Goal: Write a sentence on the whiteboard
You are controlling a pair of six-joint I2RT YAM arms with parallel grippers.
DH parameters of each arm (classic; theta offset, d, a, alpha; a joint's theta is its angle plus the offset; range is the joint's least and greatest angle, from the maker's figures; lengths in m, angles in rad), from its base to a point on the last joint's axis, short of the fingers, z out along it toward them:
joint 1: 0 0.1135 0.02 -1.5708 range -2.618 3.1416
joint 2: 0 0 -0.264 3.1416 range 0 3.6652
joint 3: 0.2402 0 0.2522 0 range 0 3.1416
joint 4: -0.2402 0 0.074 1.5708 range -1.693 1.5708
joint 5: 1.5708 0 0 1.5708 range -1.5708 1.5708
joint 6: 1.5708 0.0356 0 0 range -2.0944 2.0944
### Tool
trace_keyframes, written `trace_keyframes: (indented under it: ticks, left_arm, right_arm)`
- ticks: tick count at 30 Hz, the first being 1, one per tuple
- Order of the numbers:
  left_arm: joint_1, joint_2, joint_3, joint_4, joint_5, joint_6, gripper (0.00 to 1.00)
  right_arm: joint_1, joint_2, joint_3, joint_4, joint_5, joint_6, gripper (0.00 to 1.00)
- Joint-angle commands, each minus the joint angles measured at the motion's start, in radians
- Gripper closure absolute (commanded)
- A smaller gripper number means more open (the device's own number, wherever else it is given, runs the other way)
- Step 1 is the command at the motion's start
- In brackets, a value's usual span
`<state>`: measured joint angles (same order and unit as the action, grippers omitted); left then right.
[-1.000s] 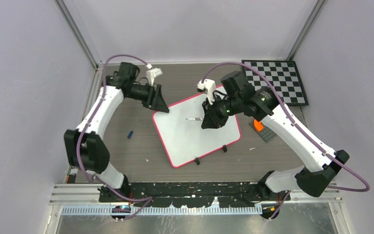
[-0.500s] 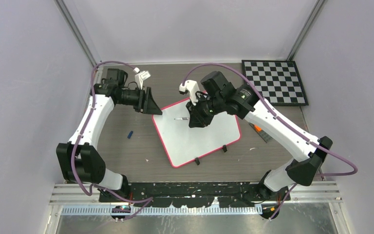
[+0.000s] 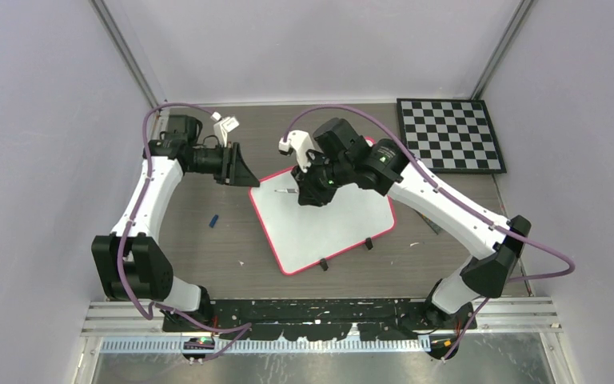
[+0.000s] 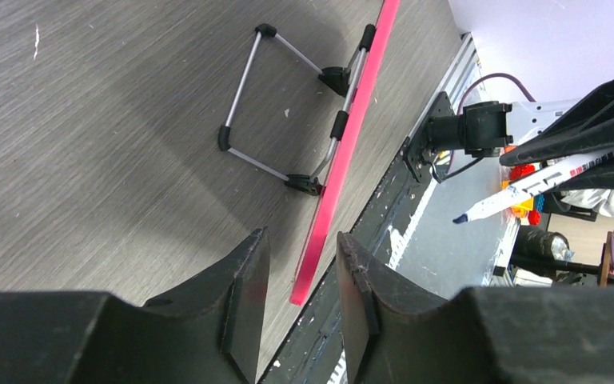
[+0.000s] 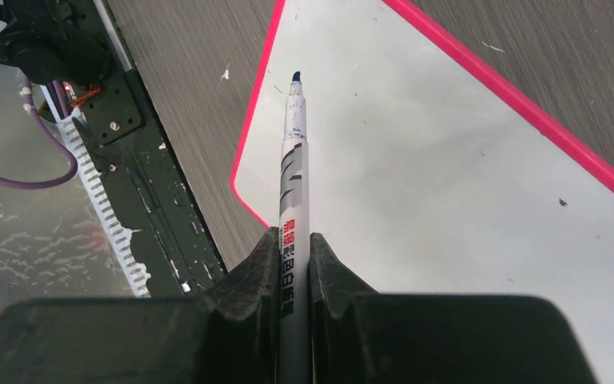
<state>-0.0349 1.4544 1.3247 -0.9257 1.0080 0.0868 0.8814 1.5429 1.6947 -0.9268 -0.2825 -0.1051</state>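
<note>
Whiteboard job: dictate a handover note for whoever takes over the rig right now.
Left gripper: open, fingers on either side of the whiteboard's pink rim at its far left corner, not clamped.
Right gripper: shut on the marker, which is uncapped, blue tip over the board near that same corner. Whether the tip touches cannot be told.
Done: marker in hand and brought to the board, which lies between the arms.
Left: no writing shows on the board, so all of the writing.

Grey wood table [image 3: 208, 260], whiteboard [image 3: 328, 232], checkerboard [image 3: 450, 134], blue cap [image 3: 214, 220]
</note>
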Motion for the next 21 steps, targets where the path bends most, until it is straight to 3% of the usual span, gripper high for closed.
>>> trace_keyframes:
  ticks: [1,8,12,21]
  left_arm:
    - [0.007,-0.039,-0.014,0.01,0.031,0.014,0.65]
    - [0.006,-0.023,-0.005,0.019,0.071,0.014,0.9]
    - [0.006,-0.026,-0.008,0.024,0.084,0.024,1.0]
    - [0.004,-0.027,-0.006,0.007,0.096,0.074,1.0]
  right_arm:
    - [0.036,0.026,0.06,0.063,0.057,-0.004,1.0]
    - [0.07,0.077,0.087,0.075,0.087,0.017,1.0]
    - [0.082,0.09,0.086,0.079,0.095,0.026,1.0]
    - [0.093,0.119,0.103,0.083,0.111,0.027,1.0]
